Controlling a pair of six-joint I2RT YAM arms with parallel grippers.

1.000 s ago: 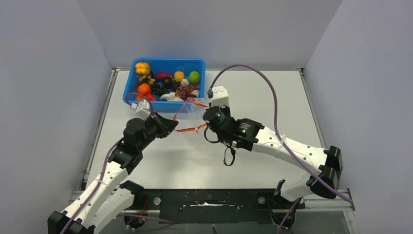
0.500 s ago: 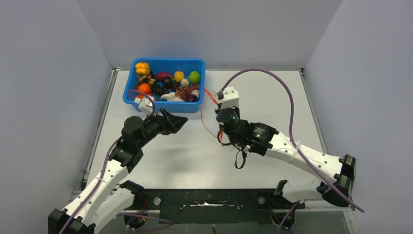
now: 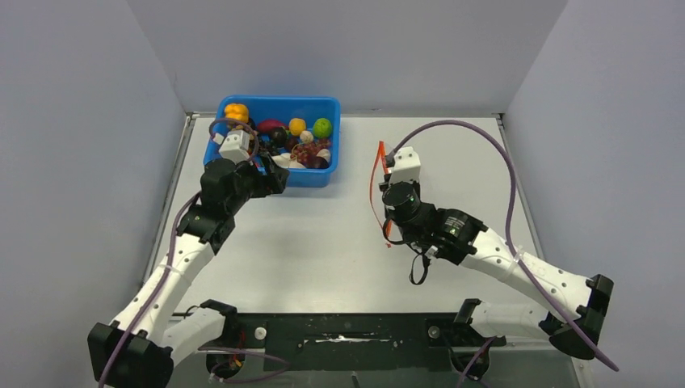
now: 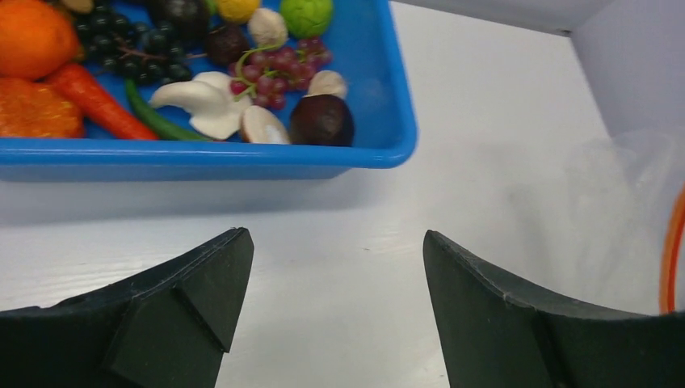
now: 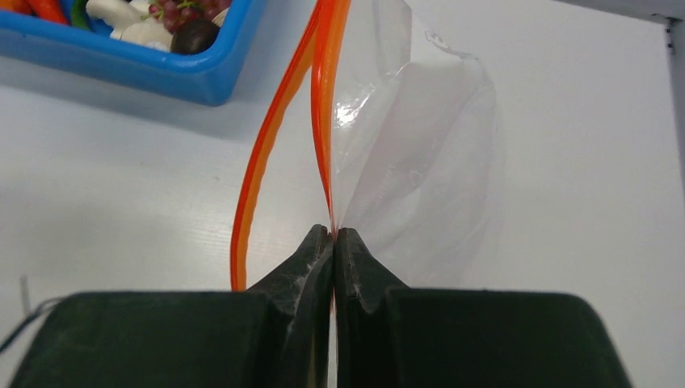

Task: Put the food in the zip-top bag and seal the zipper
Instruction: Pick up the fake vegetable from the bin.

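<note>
The food (image 3: 283, 139) lies in a blue bin (image 3: 279, 102): an orange (image 4: 32, 36), a carrot (image 4: 93, 101), red grapes (image 4: 266, 77), a green ball (image 4: 307, 14) and a dark round piece (image 4: 321, 120). My left gripper (image 4: 335, 236) hangs open and empty just in front of the bin's near wall (image 4: 202, 153); the overhead view shows the left gripper (image 3: 275, 176) at the bin's left front. My right gripper (image 5: 334, 234) is shut on the zipper (image 5: 323, 97) of the clear zip-top bag (image 5: 420, 162), held up over mid-table. From above, that orange zipper (image 3: 377, 182) runs as a narrow strip beside my right gripper (image 3: 387, 230).
The bin stands at the table's far left, near the back wall. A purple cable (image 3: 485, 141) arcs over the right arm. Bare white tabletop lies between the two arms. The bag's clear edge (image 4: 614, 218) shows at the right of the left wrist view.
My left gripper opened, let go of the bag's mouth and moved back-left to the bin. The right gripper carried the bag rightward, and the zipper loop narrowed.
</note>
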